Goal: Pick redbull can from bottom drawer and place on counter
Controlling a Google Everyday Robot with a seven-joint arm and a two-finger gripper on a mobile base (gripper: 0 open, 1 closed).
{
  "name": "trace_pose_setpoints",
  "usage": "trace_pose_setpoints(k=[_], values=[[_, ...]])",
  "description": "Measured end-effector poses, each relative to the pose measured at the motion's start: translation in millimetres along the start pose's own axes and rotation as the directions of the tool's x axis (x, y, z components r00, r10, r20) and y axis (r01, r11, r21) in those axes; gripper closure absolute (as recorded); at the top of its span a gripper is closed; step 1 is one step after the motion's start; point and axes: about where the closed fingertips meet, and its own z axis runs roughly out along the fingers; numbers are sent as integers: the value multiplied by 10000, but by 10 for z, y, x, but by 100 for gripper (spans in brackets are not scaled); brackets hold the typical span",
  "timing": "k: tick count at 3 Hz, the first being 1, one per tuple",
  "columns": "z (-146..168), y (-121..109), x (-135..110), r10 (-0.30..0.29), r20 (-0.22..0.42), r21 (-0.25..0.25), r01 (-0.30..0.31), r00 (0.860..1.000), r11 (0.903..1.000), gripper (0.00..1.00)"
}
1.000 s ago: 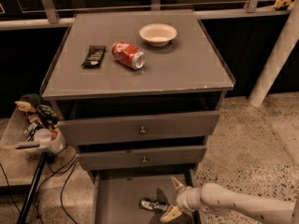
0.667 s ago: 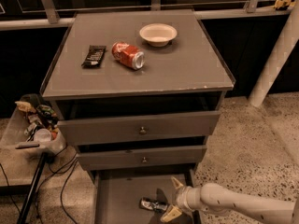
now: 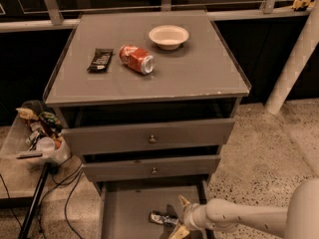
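The redbull can [image 3: 159,217], slim and silvery with dark patches, lies on its side on the floor of the open bottom drawer [image 3: 127,210]. My gripper [image 3: 179,216] reaches in from the right, low in the drawer. It is open, with one yellowish fingertip behind the can's right end and one in front of it. The counter [image 3: 199,73] is the grey top of the cabinet above.
On the counter lie a red soda can [image 3: 136,59] on its side, a white bowl [image 3: 168,36] and a dark snack bar [image 3: 100,59]. The two upper knobbed drawers [image 3: 149,136] stand slightly open. A bin of clutter [image 3: 37,136] and cables sit at the left.
My gripper has shifted slightly left and down, closer around the can's right end. The can and the things on the counter have not moved.
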Motion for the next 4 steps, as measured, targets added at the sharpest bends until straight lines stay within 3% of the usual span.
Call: trace_pose_setpoints(k=[2, 4], values=[[316, 29, 260, 278, 169, 132, -281, 9995, 9995, 0], [426, -103, 484, 880, 1452, 484, -959, 9855, 9942, 0]])
